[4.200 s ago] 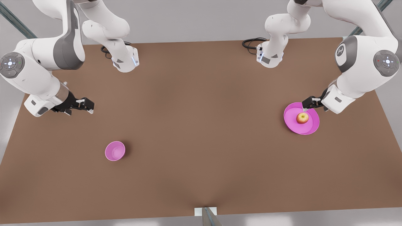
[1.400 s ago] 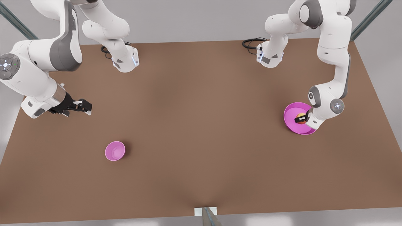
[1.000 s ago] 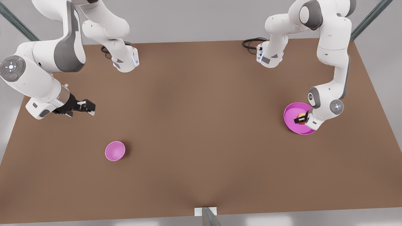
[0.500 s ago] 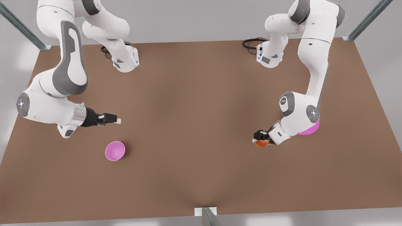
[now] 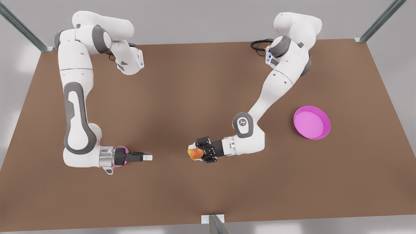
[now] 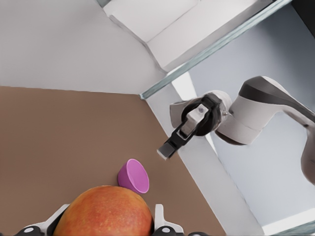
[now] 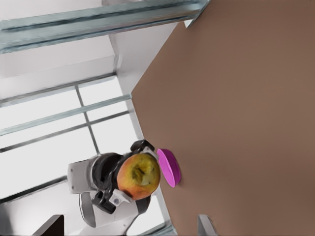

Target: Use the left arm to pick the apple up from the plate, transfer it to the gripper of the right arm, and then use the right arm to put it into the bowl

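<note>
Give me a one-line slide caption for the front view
Left gripper holds the apple above mid-table, facing the right gripper by the bowl; the plate sits empty.

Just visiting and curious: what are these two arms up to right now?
Left gripper shut on the apple, held mid-table. Right gripper faces it across a gap, above the bowl. Plate bare. Nothing between them.
</note>
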